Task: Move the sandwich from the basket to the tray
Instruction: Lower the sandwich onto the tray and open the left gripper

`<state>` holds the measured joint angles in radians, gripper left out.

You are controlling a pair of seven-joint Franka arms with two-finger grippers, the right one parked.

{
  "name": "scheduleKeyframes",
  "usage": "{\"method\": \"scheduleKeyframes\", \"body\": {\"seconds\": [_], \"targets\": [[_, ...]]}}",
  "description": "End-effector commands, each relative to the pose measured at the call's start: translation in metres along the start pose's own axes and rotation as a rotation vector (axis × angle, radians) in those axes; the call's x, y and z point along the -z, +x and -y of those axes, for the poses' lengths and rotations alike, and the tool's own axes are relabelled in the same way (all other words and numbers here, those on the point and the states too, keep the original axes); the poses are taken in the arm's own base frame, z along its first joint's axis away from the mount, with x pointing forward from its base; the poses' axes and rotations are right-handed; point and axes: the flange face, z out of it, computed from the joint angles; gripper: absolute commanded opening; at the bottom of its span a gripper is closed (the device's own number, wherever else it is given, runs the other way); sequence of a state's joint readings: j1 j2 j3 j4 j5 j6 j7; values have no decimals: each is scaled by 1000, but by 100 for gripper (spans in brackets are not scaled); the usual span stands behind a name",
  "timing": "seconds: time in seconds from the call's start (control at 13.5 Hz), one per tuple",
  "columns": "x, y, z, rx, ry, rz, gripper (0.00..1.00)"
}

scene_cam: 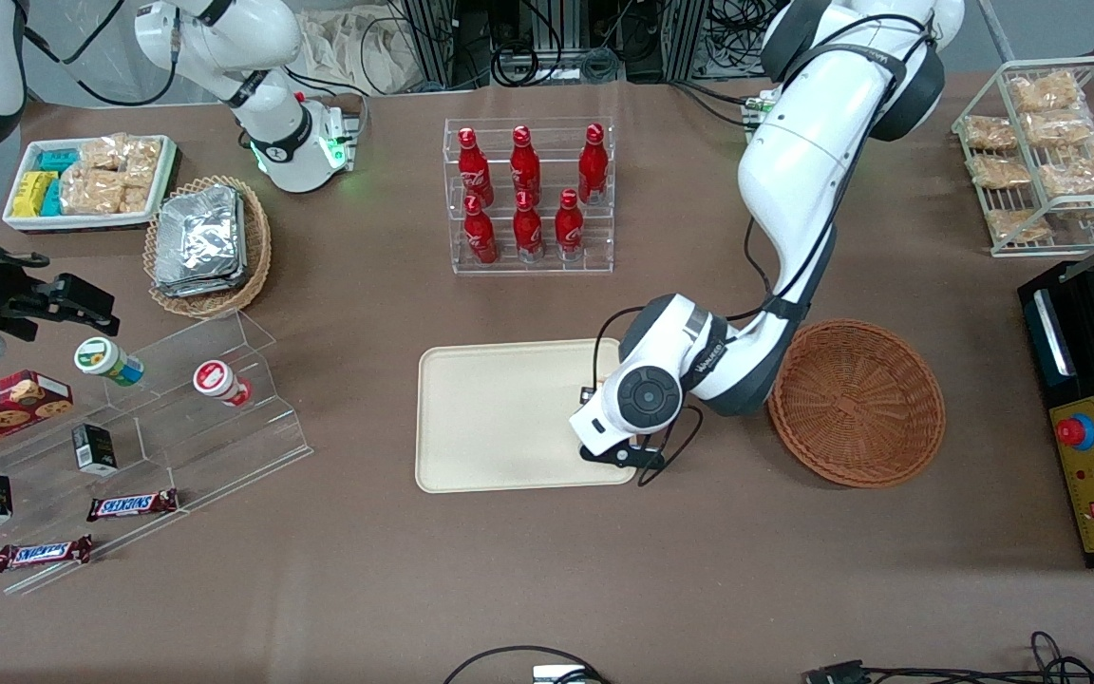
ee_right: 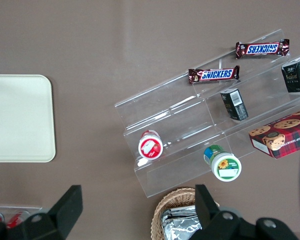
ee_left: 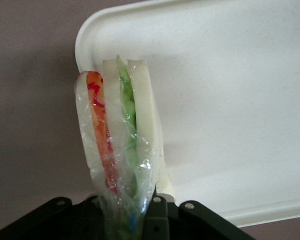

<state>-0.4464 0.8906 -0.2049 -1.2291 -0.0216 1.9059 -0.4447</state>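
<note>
1. The step in hand is the transfer: the basket [scene_cam: 857, 402] lies empty on the worktop [scene_cam: 547, 579], and the sandwich [ee_left: 119, 145] hangs in the gripper [ee_left: 135, 220] over the corner of the tray [scene_cam: 499, 418] nearest the basket.
2. The jaws are clamped on the sandwich's wrapped end; its layers stand on edge, partly over the tray's rim and partly over bare worktop.
3. In the front view the wrist hides the sandwich.
4. The next move likely calls for a shift further in over the tray, a descent until the sandwich rests on it, then parting the jaws.
</note>
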Motion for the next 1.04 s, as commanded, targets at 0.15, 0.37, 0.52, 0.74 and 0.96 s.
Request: {"method": "scheduleKeyframes", "body": {"seconds": [0.15, 0.37, 0.52, 0.74, 0.96], "targets": [[0, 5, -6, 16, -21, -10, 0], [-5, 5, -6, 2, -20, -6, 0], [-5, 2, -14, -22, -23, -4, 0], [-4, 1, -15, -70, -26, -6, 0], [-5, 1, -15, -62, -29, -3, 0]]}}
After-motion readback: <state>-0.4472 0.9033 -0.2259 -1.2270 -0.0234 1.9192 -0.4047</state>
